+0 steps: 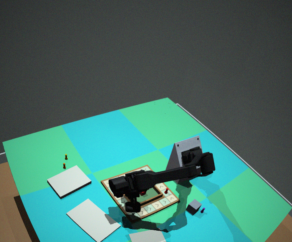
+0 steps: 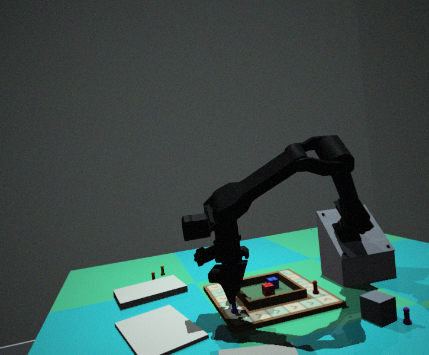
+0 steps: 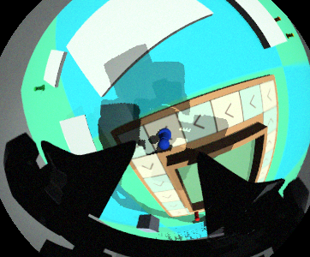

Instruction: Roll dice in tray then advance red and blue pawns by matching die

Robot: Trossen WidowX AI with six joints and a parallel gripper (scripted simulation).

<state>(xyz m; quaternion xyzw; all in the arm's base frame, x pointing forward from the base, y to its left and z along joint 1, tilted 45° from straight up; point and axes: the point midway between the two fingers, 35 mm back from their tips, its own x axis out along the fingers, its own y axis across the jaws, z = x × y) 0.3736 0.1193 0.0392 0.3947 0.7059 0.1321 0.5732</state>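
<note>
My gripper (image 2: 232, 303) (image 3: 167, 151) is open low over the front left corner of the board (image 1: 164, 201) (image 2: 319, 302). The blue pawn (image 2: 234, 308) (image 3: 164, 139) stands upright on the board's squares there, in the gap between the spread fingertips. The red pawn (image 1: 166, 190) (image 2: 315, 287) (image 3: 197, 217) stands on the board's right side. The red die (image 1: 142, 192) (image 2: 268, 289) and blue die (image 2: 272, 281) lie in the tray (image 1: 152, 200) (image 2: 276, 302) (image 3: 241, 136). The arm hides the blue die and blue pawn in the top view.
White slabs (image 1: 69, 180) (image 1: 92, 220) (image 1: 147, 235) lie left and in front of the board. Yellow (image 1: 66, 156) and orange (image 1: 64, 165) pawns stand beyond the left slab. A grey block (image 1: 193, 207) (image 2: 378, 307) and purple pawn (image 1: 202, 210) (image 2: 406, 316) stand right. A green pawn (image 3: 39, 88) shows in the wrist view.
</note>
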